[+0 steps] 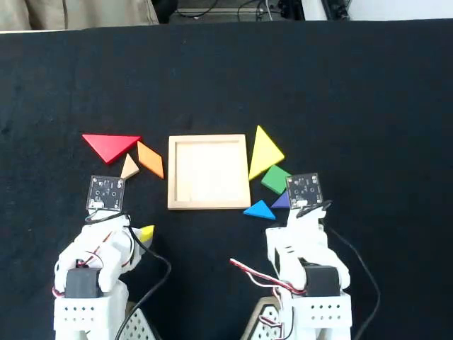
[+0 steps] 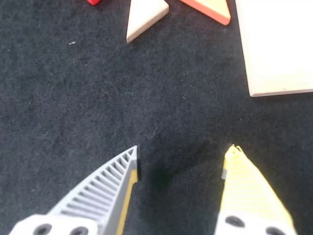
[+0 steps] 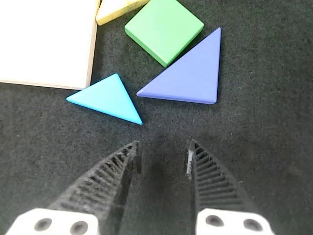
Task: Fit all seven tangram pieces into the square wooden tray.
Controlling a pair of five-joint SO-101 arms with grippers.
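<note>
Both jaws parted, 7 pieces (image 1: 265,152) flanking wooden tray (image 1: 172,172)

tray (image 1: 209,172): pale smooth wood | table cover (image 1: 354,92): matt black fuzzy cloth | green square (image 3: 164,30): smooth, satin

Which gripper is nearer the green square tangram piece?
Right. The right gripper is close by the green square tangram piece; the left gripper is across the square wooden tray from it.
</note>
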